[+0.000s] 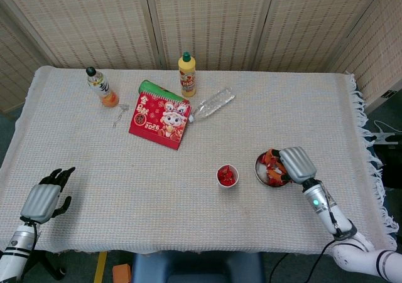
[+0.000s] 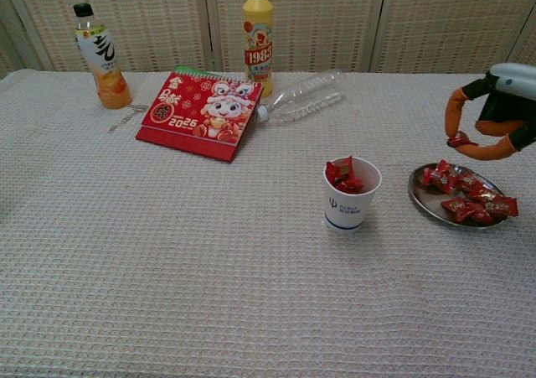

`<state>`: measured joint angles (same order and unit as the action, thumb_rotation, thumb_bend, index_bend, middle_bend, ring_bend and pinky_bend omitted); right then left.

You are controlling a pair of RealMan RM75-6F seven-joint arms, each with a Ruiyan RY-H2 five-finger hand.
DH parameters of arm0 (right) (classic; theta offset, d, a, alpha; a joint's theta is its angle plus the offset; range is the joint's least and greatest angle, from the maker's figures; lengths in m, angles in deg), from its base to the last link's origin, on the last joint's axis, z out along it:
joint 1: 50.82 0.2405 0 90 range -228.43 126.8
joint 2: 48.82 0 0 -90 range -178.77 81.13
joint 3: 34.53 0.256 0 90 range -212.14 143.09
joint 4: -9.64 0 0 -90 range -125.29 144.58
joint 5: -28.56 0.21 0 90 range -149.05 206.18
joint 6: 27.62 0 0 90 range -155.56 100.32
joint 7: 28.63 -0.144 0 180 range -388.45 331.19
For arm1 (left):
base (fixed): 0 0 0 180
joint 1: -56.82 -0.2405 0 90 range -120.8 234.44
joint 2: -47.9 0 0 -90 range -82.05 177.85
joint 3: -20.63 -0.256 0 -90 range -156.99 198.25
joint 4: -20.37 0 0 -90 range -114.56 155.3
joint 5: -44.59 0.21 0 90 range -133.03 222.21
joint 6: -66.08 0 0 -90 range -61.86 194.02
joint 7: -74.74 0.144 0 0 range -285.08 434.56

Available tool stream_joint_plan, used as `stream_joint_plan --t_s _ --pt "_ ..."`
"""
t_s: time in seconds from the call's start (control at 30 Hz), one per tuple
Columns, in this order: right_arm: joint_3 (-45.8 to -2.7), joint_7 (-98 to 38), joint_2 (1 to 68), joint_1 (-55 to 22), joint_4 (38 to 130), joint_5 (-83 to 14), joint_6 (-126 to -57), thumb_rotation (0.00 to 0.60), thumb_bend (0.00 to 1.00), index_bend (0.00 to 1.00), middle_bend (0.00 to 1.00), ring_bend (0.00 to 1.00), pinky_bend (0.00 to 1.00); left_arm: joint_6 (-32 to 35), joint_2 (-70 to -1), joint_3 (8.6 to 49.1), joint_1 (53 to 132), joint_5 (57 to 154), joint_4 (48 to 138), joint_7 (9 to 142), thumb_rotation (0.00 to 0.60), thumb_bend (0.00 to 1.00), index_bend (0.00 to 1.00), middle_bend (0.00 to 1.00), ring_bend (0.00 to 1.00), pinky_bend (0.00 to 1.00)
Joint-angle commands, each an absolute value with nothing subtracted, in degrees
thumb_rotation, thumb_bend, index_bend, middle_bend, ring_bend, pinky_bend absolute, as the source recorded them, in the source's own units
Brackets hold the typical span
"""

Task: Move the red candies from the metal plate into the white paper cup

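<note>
Midway through: a few red candies sit in the white paper cup (image 2: 352, 195) at centre, more wait on the metal plate (image 2: 427, 202), and the right hand (image 2: 490, 114) pinches one candy (image 2: 461, 141) above that plate at right.

My right hand (image 2: 494, 114) runs off chest view's edge; from head view it covers part of the metal plate (image 1: 260, 170).

Beside the right hand (image 2: 494, 114): one metal plate (image 2: 424, 199) of red candies (image 2: 469, 204), too heaped to count, and one white paper cup (image 2: 352, 197). Far from it: three bottles, namely one yellow bottle (image 2: 258, 38), one orange drink bottle (image 2: 100, 55), one clear plastic bottle (image 2: 303, 98) lying down; one red calendar (image 2: 200, 113).
</note>
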<state>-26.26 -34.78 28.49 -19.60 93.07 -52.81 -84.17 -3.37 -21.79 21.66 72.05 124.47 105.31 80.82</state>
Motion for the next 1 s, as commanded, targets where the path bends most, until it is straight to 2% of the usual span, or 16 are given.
stream_joint_plan --t_s 0.03,0.47,0.73,1.0 --pt "-24.9 -30.6 31.4 -16.1 95.5 -51.2 -80.6 0.600 0.27 0.58 1.00 0.92 1.00 -3.6 -21.6 21.7 72.0 124.7 105.4 80.3 0.600 0.48 0.00 0.12 0.07 0.24" --pt "-24.6 -23.6 36.9 -12.2 96.0 -46.7 -78.0 0.600 0.27 0.57 1.00 0.92 1.00 -5.4 -20.3 21.4 71.1 126.0 105.6 77.5 0.600 0.48 0.00 0.12 0.07 0.24" --pt "-25.7 -22.4 36.0 -11.9 96.6 -46.5 -78.0 0.600 0.27 0.43 1.00 0.92 1.00 -5.3 -20.3 21.5 71.1 126.1 105.6 77.5 0.600 0.48 0.00 0.12 0.07 0.24" --pt "-26.2 -22.7 34.3 -12.4 97.4 -46.7 -79.4 0.600 0.27 0.36 1.00 0.92 1.00 -5.2 -20.4 21.6 71.1 125.8 105.6 78.0 0.600 0.48 0.00 0.12 0.07 0.24"
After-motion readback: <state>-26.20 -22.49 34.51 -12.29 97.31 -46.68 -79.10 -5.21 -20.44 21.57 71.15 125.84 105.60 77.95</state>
